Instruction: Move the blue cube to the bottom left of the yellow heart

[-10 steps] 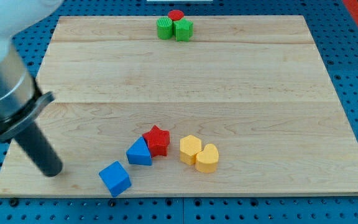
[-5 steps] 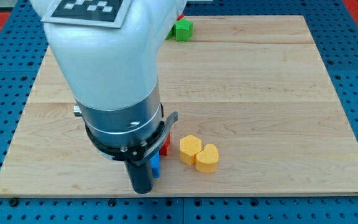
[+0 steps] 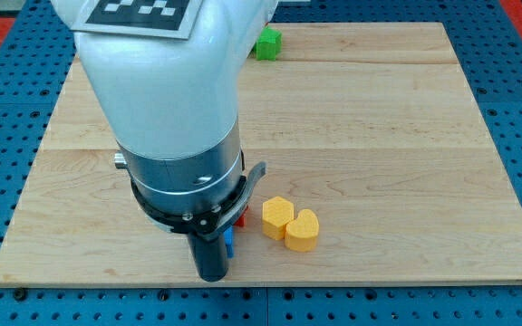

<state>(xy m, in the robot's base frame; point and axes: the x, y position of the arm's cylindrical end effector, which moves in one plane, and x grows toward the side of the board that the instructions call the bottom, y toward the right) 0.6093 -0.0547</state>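
Observation:
The arm's body fills the view's middle left and hides most of the blocks there. My tip (image 3: 211, 275) rests on the board near its bottom edge. A sliver of blue (image 3: 228, 243) shows just right of the rod; I cannot tell which blue block it is. The blue cube cannot be made out as such. A sliver of the red star (image 3: 240, 218) shows above it. The yellow heart (image 3: 302, 230) lies to the right, touching a yellow hexagon block (image 3: 277, 215) on its upper left.
A green block (image 3: 266, 43) lies near the board's top edge, partly behind the arm. The wooden board (image 3: 406, 136) sits on a blue pegboard table.
The arm swung from the view's left to over the blue blocks, hiding them. In the last half second the tip shifted slightly right.

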